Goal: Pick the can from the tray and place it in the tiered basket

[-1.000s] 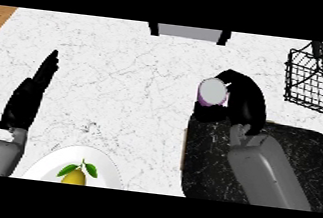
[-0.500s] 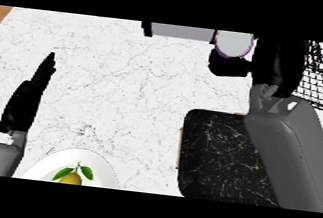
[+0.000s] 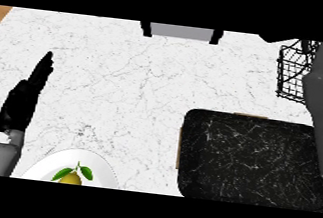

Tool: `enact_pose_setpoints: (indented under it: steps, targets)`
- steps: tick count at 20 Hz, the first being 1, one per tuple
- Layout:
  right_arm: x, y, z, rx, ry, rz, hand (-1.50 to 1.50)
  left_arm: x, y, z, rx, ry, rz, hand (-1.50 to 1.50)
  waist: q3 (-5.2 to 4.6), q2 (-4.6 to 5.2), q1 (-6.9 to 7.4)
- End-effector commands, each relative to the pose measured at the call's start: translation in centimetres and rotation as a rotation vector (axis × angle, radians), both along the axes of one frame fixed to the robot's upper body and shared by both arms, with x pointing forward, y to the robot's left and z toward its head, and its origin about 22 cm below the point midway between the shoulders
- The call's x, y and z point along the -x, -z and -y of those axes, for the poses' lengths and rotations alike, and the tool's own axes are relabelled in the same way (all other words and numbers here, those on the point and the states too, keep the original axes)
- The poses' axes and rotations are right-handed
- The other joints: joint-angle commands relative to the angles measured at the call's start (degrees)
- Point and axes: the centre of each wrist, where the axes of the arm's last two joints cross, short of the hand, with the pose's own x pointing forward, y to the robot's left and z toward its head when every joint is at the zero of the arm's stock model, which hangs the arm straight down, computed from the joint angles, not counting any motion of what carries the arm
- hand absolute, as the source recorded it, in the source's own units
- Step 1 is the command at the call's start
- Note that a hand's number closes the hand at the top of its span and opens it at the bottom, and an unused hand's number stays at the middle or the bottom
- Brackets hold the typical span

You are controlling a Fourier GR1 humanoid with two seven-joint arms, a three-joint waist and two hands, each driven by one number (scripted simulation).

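white marble counter (image 3: 160, 80) held my straight-fingered left hand (image 3: 25, 98); right hand hidden, grip untellable; can unseen, probably light, slippery.

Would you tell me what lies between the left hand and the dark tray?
In the head view, marble counter and a white plate with a yellow fruit separate the left hand from the tray.
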Motion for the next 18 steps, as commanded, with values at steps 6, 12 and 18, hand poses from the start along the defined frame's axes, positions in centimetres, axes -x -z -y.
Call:
enact_pose_setpoints:
  steps: [6,12,18]
  targets:
    - [-3.6,-0.9,6.1,0.065,-0.013,-0.029,1.5,0.8,-0.1,-0.4,-0.008,0.001,0.019,0.0,0.0,0.23,0.39]
    - [-4.9,0.6,10.2,0.324,0.17,-0.062,1.5,-0.3,-1.6,0.2,0.009,0.002,0.008,0.0,0.01,0.47,0.68]
    - [-5.7,2.5,15.1,0.424,0.257,-0.104,1.5,1.2,0.6,0.5,-0.013,0.009,-0.004,0.0,0.03,0.36,0.79]
